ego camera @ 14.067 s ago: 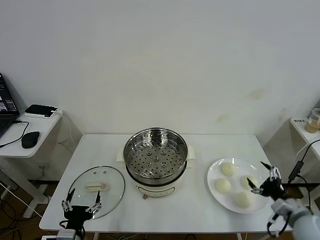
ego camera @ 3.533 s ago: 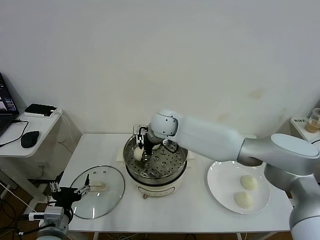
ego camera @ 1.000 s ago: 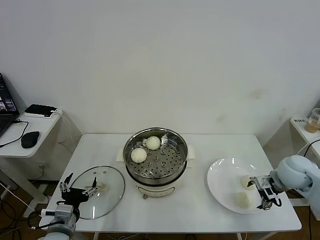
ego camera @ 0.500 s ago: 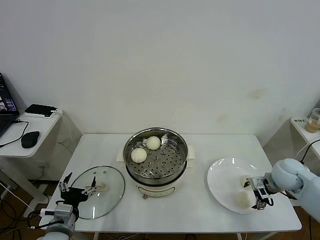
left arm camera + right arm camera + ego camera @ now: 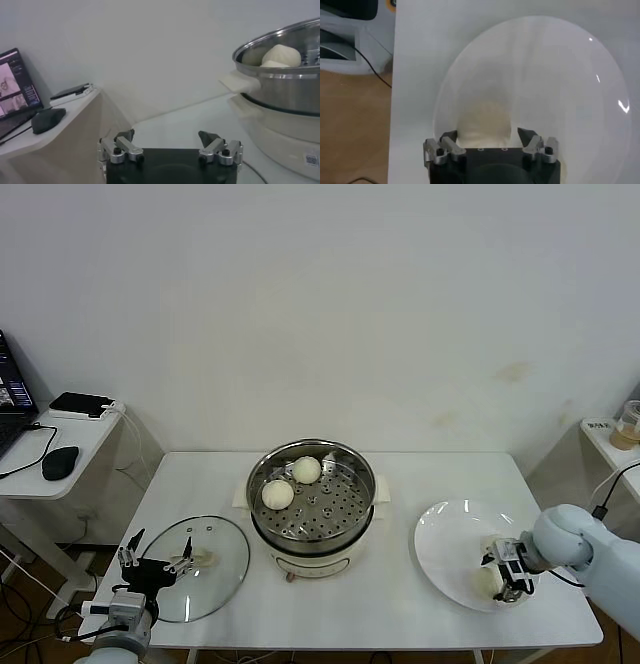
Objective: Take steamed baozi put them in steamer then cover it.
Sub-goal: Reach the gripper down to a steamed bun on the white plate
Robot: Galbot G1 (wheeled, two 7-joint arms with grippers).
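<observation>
Two baozi (image 5: pixel 278 494) sit on the steamer (image 5: pixel 312 506) tray. Right of the steamer, the right gripper (image 5: pixel 503 575) is closing on a third baozi (image 5: pixel 484 122) on the white plate (image 5: pixel 445 554). Left of the steamer, the cover (image 5: pixel 200 566) lies flat; the left gripper (image 5: pixel 155 564) hangs beside it, fingers spread.

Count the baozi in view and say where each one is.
3 clearly visible: two baozi in the steamer; one on the plate at the right gripper. Another may be hidden.
</observation>
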